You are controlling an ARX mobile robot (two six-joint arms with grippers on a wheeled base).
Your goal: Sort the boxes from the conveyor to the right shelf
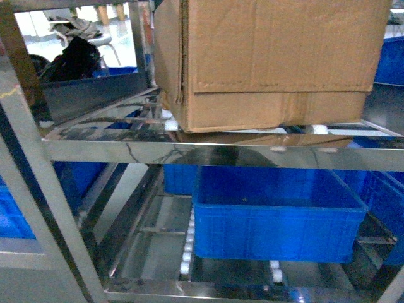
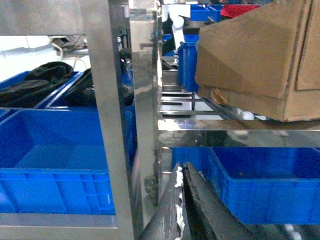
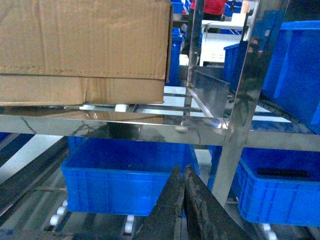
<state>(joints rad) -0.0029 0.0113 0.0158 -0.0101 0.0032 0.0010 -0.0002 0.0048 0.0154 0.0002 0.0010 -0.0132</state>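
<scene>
1. Grippers sit nearest the wrist cameras: the left gripper [image 2: 181,200] and the right gripper [image 3: 183,200] each show dark fingers pressed together with nothing between them, both low in front of the shelf's [image 1: 189,151] front rail.
2. Just past them, the bright steel front rail runs across the head view, with white rollers [image 1: 169,124] behind it.
3. On the upper tier, at the front edge and toward its right side, rests the box [image 1: 271,63], a large brown cardboard carton whose bottom front edge sits on the rollers.
4. Handling, as a judgement: the carton looks stiff but dentable, its weight unknown; it may roll easily. Best taken by pressing both side walls low down, avoiding the loose flap seam.
5. Below it lies a blue crate [image 1: 278,221] on the lower tier.
6. Farther back, more blue crates [image 3: 295,65] stand behind the frame posts.
</scene>
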